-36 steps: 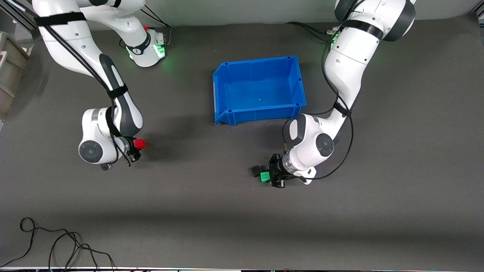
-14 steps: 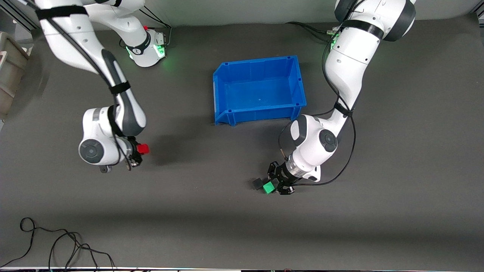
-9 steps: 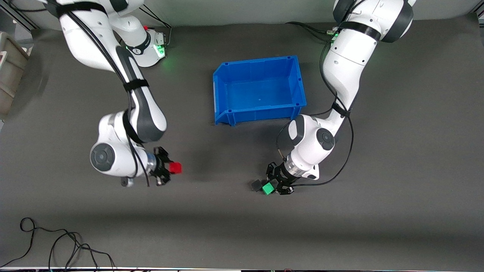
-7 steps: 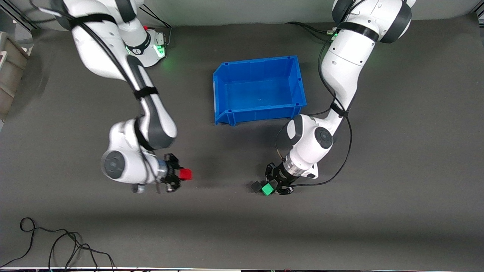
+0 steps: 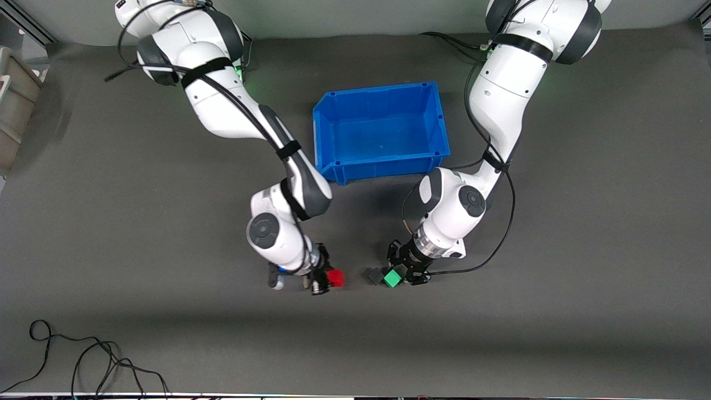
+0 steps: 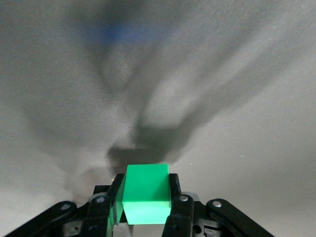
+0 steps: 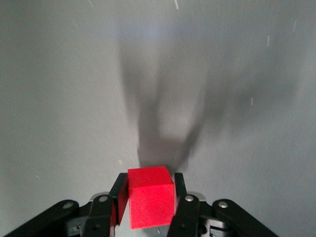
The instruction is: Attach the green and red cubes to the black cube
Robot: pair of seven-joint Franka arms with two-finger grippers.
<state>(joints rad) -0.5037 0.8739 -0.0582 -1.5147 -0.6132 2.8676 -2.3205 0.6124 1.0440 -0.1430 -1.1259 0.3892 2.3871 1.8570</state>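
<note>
A: Where do the task's cubes lie?

B: Mid-worktop (image 5: 555,311), toward the front-camera edge. The left claw (image 5: 401,274) pinches the green cube (image 5: 392,277), which touches, or nearly touches, the black cube (image 5: 375,275). The right claw (image 5: 328,279) pinches the red cube (image 5: 335,278), near the black cube but apart.

A: How should the step go?

B: Probably by bracing green steadily while red closes squarely on black's free face, level and slow.

A: And room?

B: Bare worktop lies toward the front edge; the blue bin (image 5: 333,111) sits toward the arms' bases, and the cable (image 5: 83,355) lies at a front corner.
</note>
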